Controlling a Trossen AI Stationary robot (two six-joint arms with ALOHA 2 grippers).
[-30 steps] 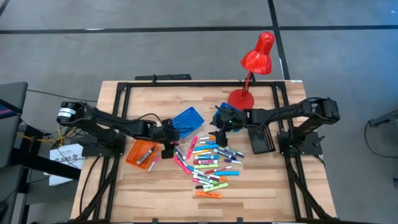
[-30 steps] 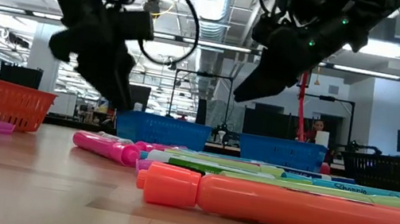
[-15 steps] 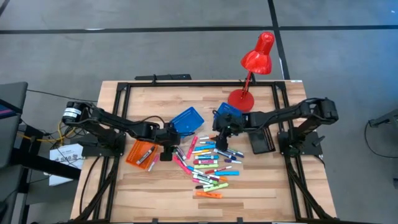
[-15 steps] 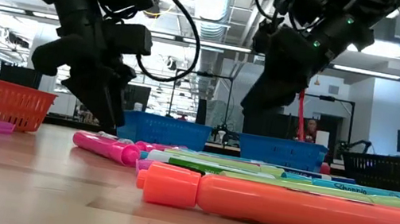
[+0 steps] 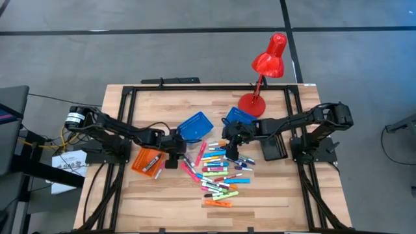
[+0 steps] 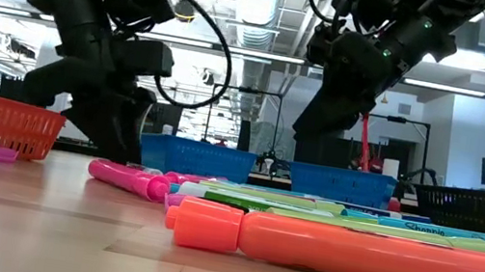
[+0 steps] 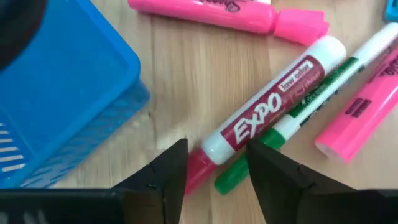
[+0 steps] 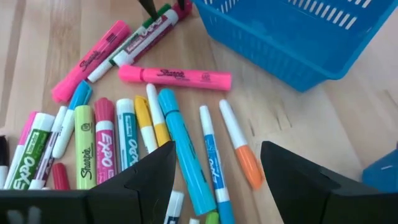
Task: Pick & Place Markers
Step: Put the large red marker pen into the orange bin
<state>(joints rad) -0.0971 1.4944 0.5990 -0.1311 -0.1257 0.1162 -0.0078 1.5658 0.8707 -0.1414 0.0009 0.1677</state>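
Note:
Several markers (image 5: 220,170) in mixed colours lie flat in a loose pile on the wooden table. My left gripper (image 5: 173,157) is low at the pile's left end, next to a blue tray (image 5: 195,125). It is open (image 7: 216,150); its fingers stand on either side of the red-capped end (image 7: 198,169) of a white and red EXPO marker (image 7: 267,106), with a green-capped marker (image 7: 233,176) beside it. My right gripper (image 5: 231,147) hangs open (image 8: 217,152) above the pile's far right part, over a light blue marker (image 8: 183,155) and thin blue and orange-tipped ones.
An orange tray (image 5: 148,159) with one marker in it sits left of my left gripper. A second blue tray (image 5: 237,117) and a black tray (image 5: 273,148) lie by the right arm. A red desk lamp (image 5: 263,65) stands at the far side.
My left gripper has sunk toward the table at the pile's left end and stays open. My right gripper has rolled a little and come down slightly over the pile. The markers have not moved.

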